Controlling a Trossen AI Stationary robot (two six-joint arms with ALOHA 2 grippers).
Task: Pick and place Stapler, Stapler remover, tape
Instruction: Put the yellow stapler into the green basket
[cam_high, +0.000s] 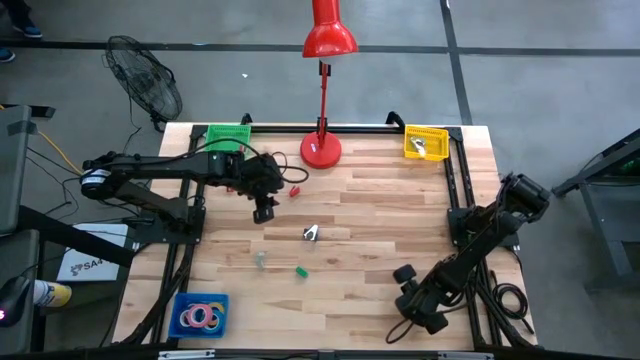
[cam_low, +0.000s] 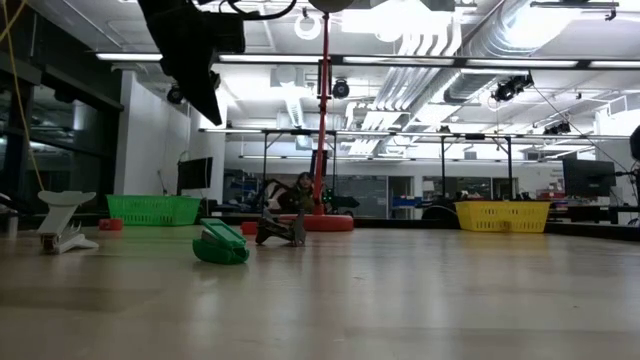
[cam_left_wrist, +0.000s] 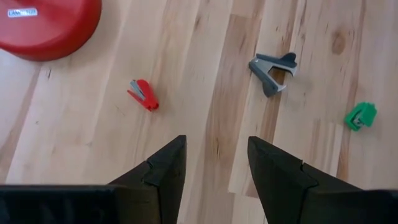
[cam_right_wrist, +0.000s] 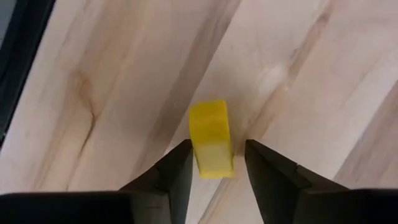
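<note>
My left gripper (cam_high: 263, 211) hangs open above the table, left of the middle; in the left wrist view (cam_left_wrist: 216, 152) bare wood shows between its fingers. Ahead of it lie a small red stapler (cam_left_wrist: 144, 95), the grey stapler remover (cam_left_wrist: 273, 66) and a green stapler (cam_left_wrist: 361, 116). The remover (cam_high: 311, 233) and green stapler (cam_high: 300, 270) lie flat near the table's middle. The tape rolls (cam_high: 200, 317) lie in a blue tray at the near left corner. My right gripper (cam_high: 404, 273) is low over the near right part, open, with a small yellow block (cam_right_wrist: 211, 137) between its fingertips (cam_right_wrist: 217, 155). My right gripper has the yellow block's end (cam_right_wrist: 214, 163) between its two fingertips, coming at it from above and slanting down. The block lies on the wood. Whether either finger touches it, I cannot tell.
A red lamp's base (cam_high: 321, 150) stands at the far edge, with a green basket (cam_high: 228, 135) to its left and a yellow basket (cam_high: 426, 142) to its right. A pale stapler (cam_low: 65, 225) stands near the green one. The remover and the green stapler lie between the two arms.
</note>
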